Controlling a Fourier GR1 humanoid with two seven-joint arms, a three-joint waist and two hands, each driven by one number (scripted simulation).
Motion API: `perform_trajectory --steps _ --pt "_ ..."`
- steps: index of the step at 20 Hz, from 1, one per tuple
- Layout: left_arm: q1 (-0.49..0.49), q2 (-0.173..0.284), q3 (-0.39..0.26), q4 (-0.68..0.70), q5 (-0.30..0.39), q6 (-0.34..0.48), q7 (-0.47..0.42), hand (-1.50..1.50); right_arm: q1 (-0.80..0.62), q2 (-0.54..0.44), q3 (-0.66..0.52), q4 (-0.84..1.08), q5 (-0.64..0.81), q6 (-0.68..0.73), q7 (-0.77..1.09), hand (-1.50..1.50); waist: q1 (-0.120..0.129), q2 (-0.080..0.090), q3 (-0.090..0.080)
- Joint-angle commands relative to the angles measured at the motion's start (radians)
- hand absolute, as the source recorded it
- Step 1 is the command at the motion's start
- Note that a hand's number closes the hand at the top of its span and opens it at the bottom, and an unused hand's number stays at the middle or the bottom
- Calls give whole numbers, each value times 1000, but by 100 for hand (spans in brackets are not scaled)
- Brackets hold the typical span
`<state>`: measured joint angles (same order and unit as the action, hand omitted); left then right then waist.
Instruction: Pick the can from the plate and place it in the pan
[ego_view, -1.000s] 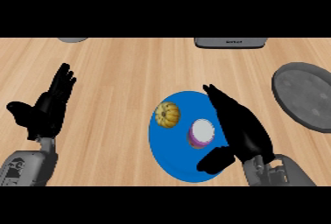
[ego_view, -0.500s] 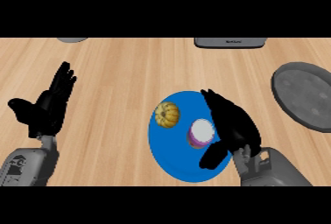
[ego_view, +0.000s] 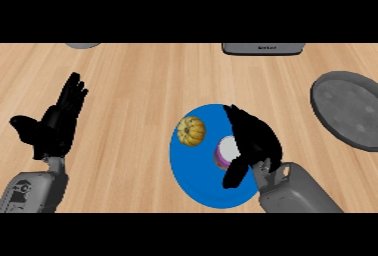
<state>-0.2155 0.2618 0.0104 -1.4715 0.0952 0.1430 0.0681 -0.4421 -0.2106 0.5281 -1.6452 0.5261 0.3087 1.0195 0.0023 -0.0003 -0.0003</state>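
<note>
can (ego_view: 225, 151): partly hidden under the right hand (ego_view: 253, 141), its left side in view
pan (ego_view: 348, 114): far right of that hand, rim cut by the frame edge
grey objects at top: cut off, can't tell what

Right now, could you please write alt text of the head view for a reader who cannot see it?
The right hand curls around a purple and white can on a blue plate, next to a small orange pumpkin. A grey pan lies at the right edge of the wooden counter. The left hand rests open at the left.
</note>
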Motion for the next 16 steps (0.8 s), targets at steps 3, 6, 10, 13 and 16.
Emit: perform_trajectory --steps 3,6,10,13,16 --pt "25 -3 11 -44 -3 -13 21 0 -14 14 -49 6 -9 133 103 -150 0 -1 0" --pt "39 -12 -7 -69 -21 -17 29 0 -26 96 -19 128 52 79 66 -150 5 0 0" --pt "-20 -22 32 71 -24 -36 -50 0 59 58 -45 108 53 99 -12 -150 -5 1 0" --pt "26 -40 10 -25 -44 -14 4 0 63 59 -49 162 41 109 -178 150 1 0 0" --pt "13 -32 35 1 -38 -44 -11 0 15 114 -25 126 119 141 -121 150 0 0 0"
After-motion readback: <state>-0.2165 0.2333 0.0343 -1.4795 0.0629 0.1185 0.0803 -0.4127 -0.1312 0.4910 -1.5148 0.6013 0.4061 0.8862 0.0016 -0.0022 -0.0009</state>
